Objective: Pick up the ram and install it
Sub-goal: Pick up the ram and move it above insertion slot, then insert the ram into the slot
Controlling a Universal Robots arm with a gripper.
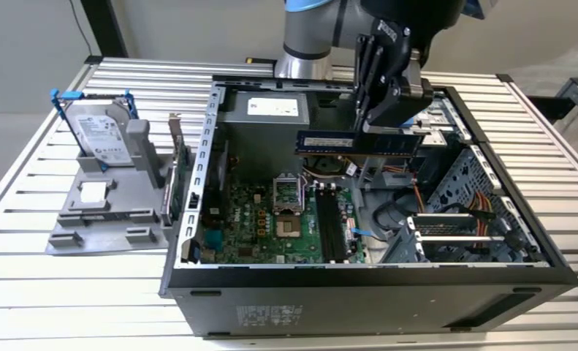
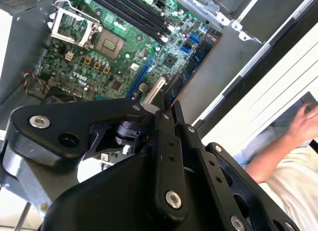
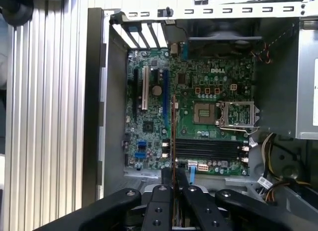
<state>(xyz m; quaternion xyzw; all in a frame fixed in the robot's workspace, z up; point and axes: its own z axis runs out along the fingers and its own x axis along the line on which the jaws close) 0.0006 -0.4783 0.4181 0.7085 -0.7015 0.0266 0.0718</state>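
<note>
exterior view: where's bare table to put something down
Bare slats of the table lie on the exterior view's left, around the grey stand. Crowded: the open case, where the claw holds the ram.

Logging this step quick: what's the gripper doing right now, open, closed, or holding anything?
Gripper: jaws closed on the ram, held level above the open computer case.

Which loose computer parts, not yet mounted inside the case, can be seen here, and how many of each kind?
ram, held by the gripper above the open case: 1
hard drive with blue clips, on the grey holder: 1
card with metal bracket, standing beside the case: 1
Total: 3
</note>
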